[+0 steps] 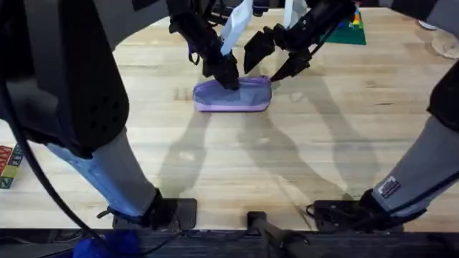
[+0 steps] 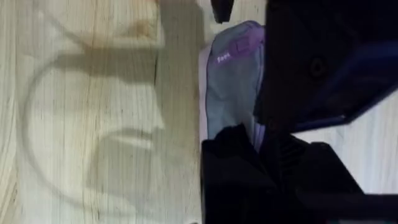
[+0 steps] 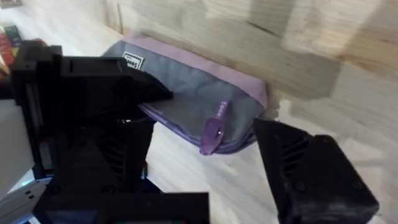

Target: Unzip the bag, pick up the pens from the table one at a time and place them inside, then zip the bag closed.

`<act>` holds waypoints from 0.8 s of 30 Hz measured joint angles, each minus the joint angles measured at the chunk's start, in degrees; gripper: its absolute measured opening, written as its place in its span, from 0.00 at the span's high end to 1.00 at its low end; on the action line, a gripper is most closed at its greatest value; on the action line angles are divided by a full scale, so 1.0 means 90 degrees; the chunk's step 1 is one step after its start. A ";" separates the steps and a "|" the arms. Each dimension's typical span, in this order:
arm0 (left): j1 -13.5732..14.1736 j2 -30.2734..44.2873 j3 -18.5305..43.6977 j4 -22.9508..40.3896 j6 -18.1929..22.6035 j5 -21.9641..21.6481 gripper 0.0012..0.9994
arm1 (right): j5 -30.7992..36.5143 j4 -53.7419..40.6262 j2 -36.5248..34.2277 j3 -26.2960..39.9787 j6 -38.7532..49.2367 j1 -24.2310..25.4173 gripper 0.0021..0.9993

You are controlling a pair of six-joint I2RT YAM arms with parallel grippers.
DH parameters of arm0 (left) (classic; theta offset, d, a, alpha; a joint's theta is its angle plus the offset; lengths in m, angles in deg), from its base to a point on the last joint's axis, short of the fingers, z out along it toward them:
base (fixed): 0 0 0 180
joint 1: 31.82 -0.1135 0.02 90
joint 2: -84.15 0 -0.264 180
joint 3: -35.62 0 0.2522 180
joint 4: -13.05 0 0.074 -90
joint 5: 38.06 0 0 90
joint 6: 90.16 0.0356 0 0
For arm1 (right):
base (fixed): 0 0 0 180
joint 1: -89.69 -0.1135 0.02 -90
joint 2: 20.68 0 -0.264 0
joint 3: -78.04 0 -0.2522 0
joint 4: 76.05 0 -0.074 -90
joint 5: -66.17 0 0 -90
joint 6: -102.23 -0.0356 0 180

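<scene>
A: How was the bag (image 1: 232,95) seen?

B: It was seen lying flat on the table (image 1: 287,158), a soft oblong pouch with a greyish-lavender face and brighter purple edging. A small white label (image 3: 132,61) was sewn near one end, and a purple zipper pull (image 3: 213,133) hung loose at the other end.

A: And the arms, relative to the bag?

B: The left gripper (image 1: 228,77) was lowered onto the bag's upper edge, nearer the label end. Its black fingers were pressed against the fabric, and they were shut, but whether anything thin was pinched could not be told. The right gripper (image 1: 276,59) was held just beyond the bag's pull end, its fingers (image 1: 257,51) spread wide and nothing gripped between them.
</scene>
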State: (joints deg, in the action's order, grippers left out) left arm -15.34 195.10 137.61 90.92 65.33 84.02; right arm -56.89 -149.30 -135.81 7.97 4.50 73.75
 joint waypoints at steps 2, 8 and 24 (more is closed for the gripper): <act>-0.0002 0.0000 0.0000 0.0002 0.0000 0.0000 0.96 | 0.0000 0.0035 0.0000 0.0000 -0.0003 0.0000 0.06; 0.0000 -0.0002 0.0000 0.0002 0.0000 0.0000 0.96 | 0.0026 0.0042 0.0000 0.0000 -0.0107 -0.0002 0.11; 0.0000 -0.0002 0.0000 0.0002 0.0000 0.0000 0.96 | 0.0077 -0.0033 0.0000 0.0000 -0.0242 -0.0012 0.29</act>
State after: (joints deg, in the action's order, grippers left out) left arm -15.34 195.08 137.61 90.95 65.33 84.02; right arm -56.20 -149.60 -135.81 7.97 2.32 73.64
